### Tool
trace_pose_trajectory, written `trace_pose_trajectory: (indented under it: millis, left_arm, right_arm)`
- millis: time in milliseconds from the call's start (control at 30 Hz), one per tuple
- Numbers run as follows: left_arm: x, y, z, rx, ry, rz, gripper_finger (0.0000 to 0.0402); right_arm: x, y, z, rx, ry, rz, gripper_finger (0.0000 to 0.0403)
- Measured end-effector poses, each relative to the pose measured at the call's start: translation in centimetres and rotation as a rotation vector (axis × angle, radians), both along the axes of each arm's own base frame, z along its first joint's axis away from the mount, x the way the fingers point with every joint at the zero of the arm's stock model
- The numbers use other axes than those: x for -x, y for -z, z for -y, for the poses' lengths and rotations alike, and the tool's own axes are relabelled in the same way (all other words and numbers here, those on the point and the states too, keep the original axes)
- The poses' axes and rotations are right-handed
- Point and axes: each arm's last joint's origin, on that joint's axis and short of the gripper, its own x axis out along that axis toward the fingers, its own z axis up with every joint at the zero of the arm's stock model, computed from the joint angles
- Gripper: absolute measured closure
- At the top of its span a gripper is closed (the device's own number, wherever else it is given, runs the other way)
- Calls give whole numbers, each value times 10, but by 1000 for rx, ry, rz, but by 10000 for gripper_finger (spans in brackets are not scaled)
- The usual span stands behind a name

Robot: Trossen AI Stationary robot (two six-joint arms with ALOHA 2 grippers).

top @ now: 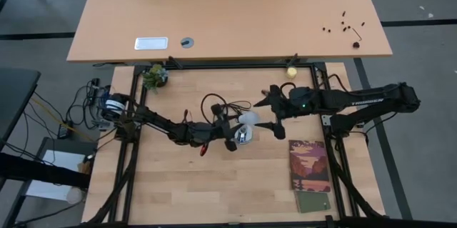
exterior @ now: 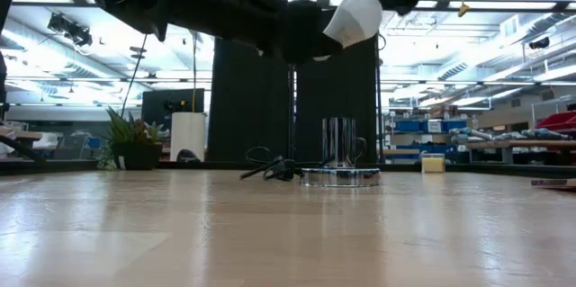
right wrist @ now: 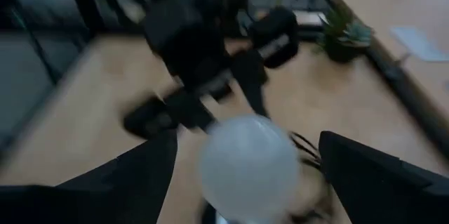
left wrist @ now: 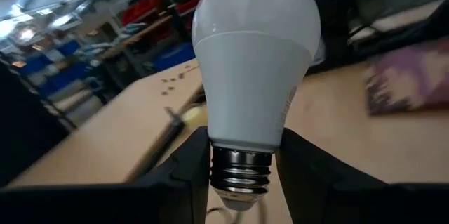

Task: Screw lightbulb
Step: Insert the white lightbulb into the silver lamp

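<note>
We are seeing the left gripper point(top: 235, 136) holding the lightbulb point(top: 248, 119) by its screw base, the two fingers point(left wrist: 179, 175) pinching the metal thread on either side, so the bulb is hanging in the air above the middle of the table point(top: 214, 185) with its white dome pointing toward the other arm. Just beside the dome, the right gripper point(top: 273, 125) is hovering with its fingers point(right wrist: 379, 175) spread wide on either side of the bulb without touching it, while the silver socket point(exterior: 340, 176) is sitting on the table below.
</note>
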Motion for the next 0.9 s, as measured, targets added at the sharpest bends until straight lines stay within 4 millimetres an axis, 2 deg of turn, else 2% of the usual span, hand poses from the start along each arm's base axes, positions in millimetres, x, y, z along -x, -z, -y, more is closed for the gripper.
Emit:
trace_pose_trajectory:
  millis: [133, 333, 533, 700, 900]
  left_arm:
    - [-1, 0, 2, 80, 69, 30, 260]
    - [-2, 2, 1, 214, 150, 65, 260]
    - [-5, 3, -7, 388, 269, 88, 260]
    - [-7, 2, -17, 537, 373, 110, 260]
    - [-8, 3, -28, 666, 431, 108, 260]
  right_arm:
    - [0, -13, -12, 211, -46, -107, 47]
    - [-1, -31, -25, 387, -195, -158, 47]
    - [-5, -27, -37, 514, -385, -222, 47]
    - [-7, -20, -38, 534, -423, -312, 49]
    - [-12, -17, -40, 640, -445, -321, 52]
